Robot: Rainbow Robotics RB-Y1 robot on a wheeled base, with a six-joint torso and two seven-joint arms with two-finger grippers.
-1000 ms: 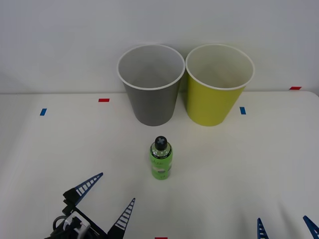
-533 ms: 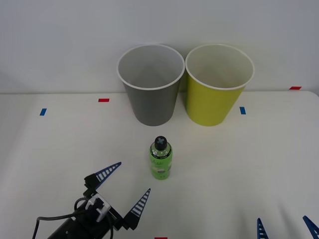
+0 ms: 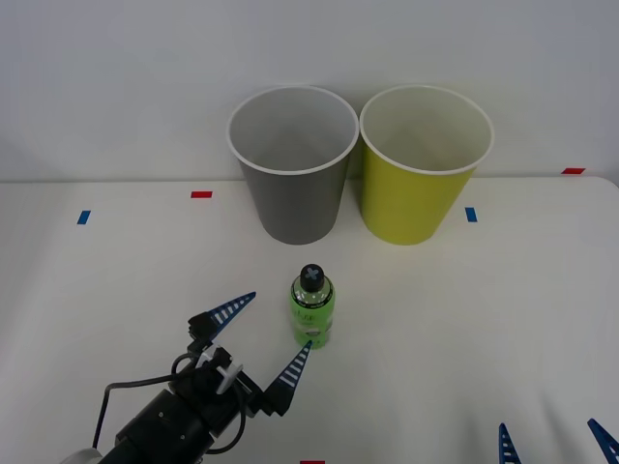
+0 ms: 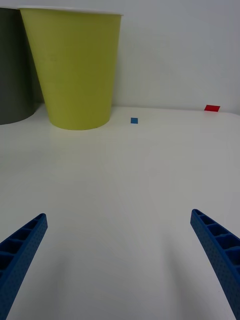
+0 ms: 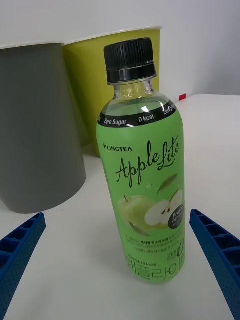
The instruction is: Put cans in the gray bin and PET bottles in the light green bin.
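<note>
A small green PET bottle [image 3: 312, 309] with a black cap stands upright on the white table, in front of the gray bin [image 3: 293, 198]. The light green bin [image 3: 416, 193] stands right beside the gray one. My left gripper [image 3: 268, 332] is open, low over the table just left of and before the bottle. In the left wrist view the bottle [image 5: 142, 190] stands centred a little ahead of the blue fingers [image 5: 20, 245], untouched. My right gripper [image 3: 551, 440] is open at the table's near right edge, facing the light green bin [image 4: 75, 70] from far off.
Both bins stand against the white back wall. Small red marks [image 3: 201, 194] and blue marks [image 3: 471, 215] lie flat on the table. Open table lies to the right of the bottle and in front of the right gripper [image 4: 119, 215].
My left arm has advanced forward and to the right, bringing its open fingers up close to the bottle. The bottle, the bins and the right gripper have not moved.
</note>
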